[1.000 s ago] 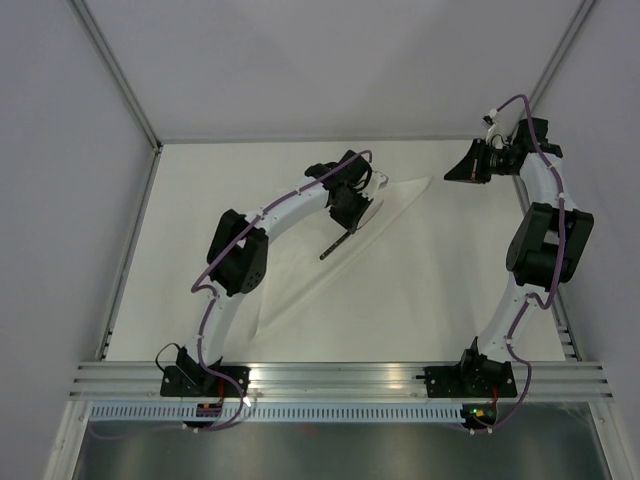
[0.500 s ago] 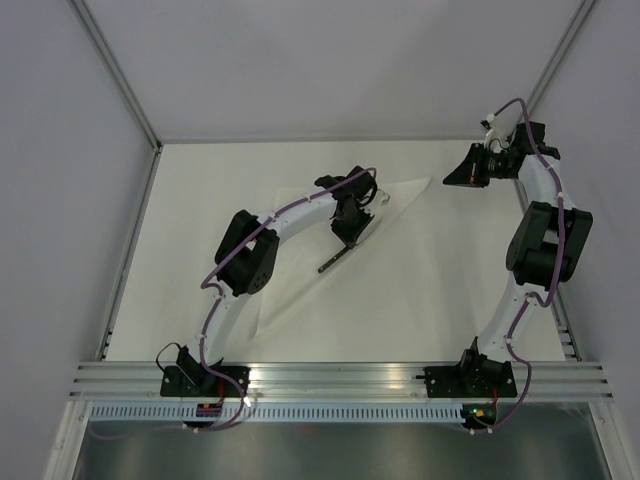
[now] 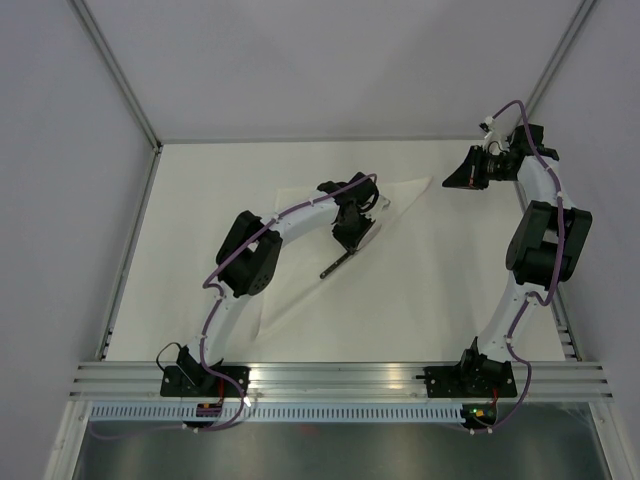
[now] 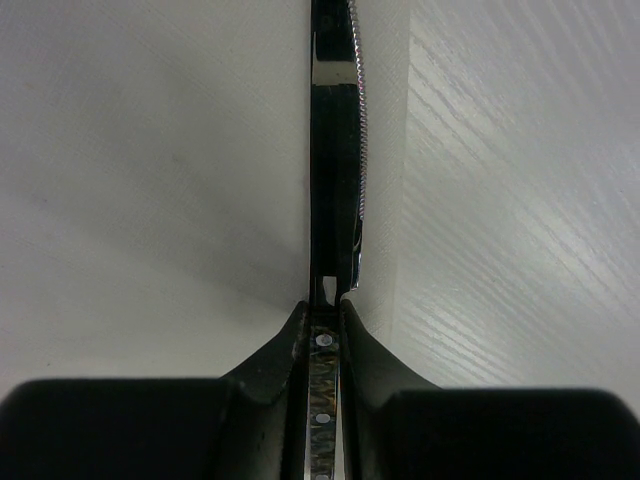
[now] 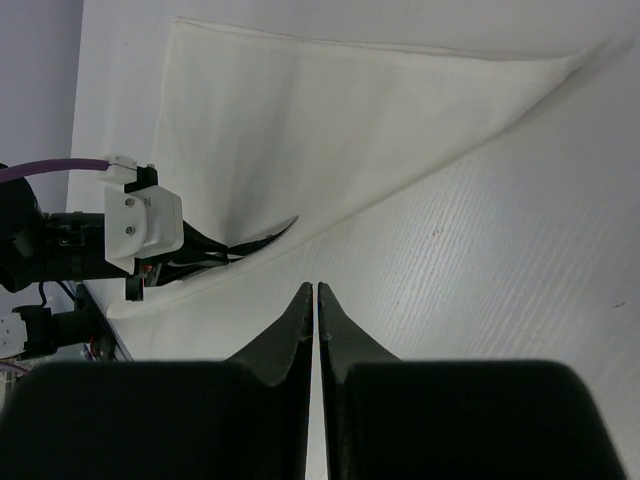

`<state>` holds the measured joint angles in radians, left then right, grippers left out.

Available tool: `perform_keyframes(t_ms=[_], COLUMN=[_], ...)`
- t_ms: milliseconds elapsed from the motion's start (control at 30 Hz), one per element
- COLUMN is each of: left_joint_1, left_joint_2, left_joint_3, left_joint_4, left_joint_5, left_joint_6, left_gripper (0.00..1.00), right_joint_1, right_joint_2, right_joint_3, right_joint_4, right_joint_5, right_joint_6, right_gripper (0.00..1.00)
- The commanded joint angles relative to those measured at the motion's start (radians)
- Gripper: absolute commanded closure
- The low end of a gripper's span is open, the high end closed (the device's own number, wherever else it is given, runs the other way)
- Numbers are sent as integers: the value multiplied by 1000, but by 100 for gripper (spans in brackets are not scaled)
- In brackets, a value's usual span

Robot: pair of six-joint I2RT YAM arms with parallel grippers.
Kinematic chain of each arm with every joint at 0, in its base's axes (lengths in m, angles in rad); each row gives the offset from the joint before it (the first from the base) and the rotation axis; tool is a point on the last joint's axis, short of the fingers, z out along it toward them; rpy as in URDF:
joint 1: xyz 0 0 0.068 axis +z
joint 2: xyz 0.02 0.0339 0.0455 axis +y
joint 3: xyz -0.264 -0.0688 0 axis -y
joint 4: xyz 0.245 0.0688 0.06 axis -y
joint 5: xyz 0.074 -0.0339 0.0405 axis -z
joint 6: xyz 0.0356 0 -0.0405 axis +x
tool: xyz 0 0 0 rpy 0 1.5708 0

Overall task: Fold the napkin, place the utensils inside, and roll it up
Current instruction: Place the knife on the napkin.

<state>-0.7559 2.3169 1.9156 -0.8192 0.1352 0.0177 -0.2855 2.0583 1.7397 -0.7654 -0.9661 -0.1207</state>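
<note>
1. Grey walls stand around the pale surface [image 3: 450, 300]; the napkin [image 3: 300, 280] lies in its middle, already folded to a triangle.
2. Compared with a second ago, the left pincer [image 3: 352, 232] is a little nearer to the arm bases. It is clamped on the dark handle of the knife [image 3: 338, 264], which now runs along the long folded edge (whether the blade touches the cloth, I cannot tell).
3. At the far right, the right pincer [image 3: 462, 180] has hardly moved; its fingers are together and hold nothing.
4. I judge that the fold is finished and the placing of the utensils is in hand; rolling is not yet begun.
</note>
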Motion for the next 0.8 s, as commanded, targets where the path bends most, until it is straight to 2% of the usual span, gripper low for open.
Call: perform_keyframes(t_ms=[0,767], left_joint_1=[-11,-11], left_joint_2=[-8,15], left_joint_3=[8,-27], left_joint_4=[18,25], left_joint_5=[27,30], left_joint_6=[-61,-62], left_gripper=[98,98], right_joint_1=[-3,-3], right_joint_2=[3,17], right_joint_3=[-5,-28], right_joint_4=[8,58], right_joint_5=[-6,26], right_joint_6=[-43,3], right_gripper=[91,91])
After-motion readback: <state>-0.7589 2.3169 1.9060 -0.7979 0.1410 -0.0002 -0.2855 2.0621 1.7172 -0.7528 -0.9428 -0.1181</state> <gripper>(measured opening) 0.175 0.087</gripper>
